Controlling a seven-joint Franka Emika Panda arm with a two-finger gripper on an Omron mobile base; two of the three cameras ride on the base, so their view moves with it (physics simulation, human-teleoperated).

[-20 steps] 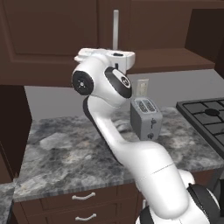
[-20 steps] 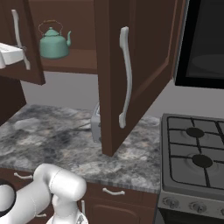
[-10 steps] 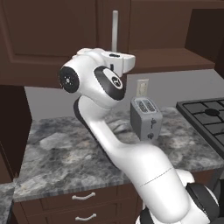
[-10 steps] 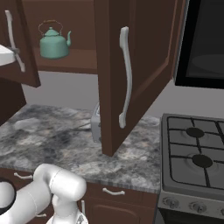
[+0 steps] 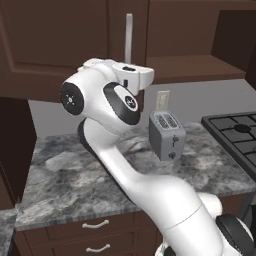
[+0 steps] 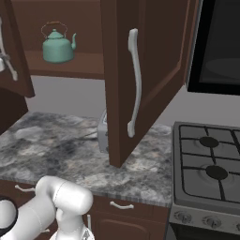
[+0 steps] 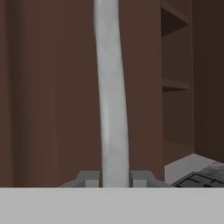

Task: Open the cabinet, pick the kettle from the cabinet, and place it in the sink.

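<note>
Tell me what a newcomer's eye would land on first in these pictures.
First the teal kettle, alone on the shelf of the opened cabinet, upper left in the right base view. Next the wide-swung right door with its long silver handle, hanging over the marbled counter beside the black stove. Last, in the hand view, the tool closed on the left door's handle.
</note>
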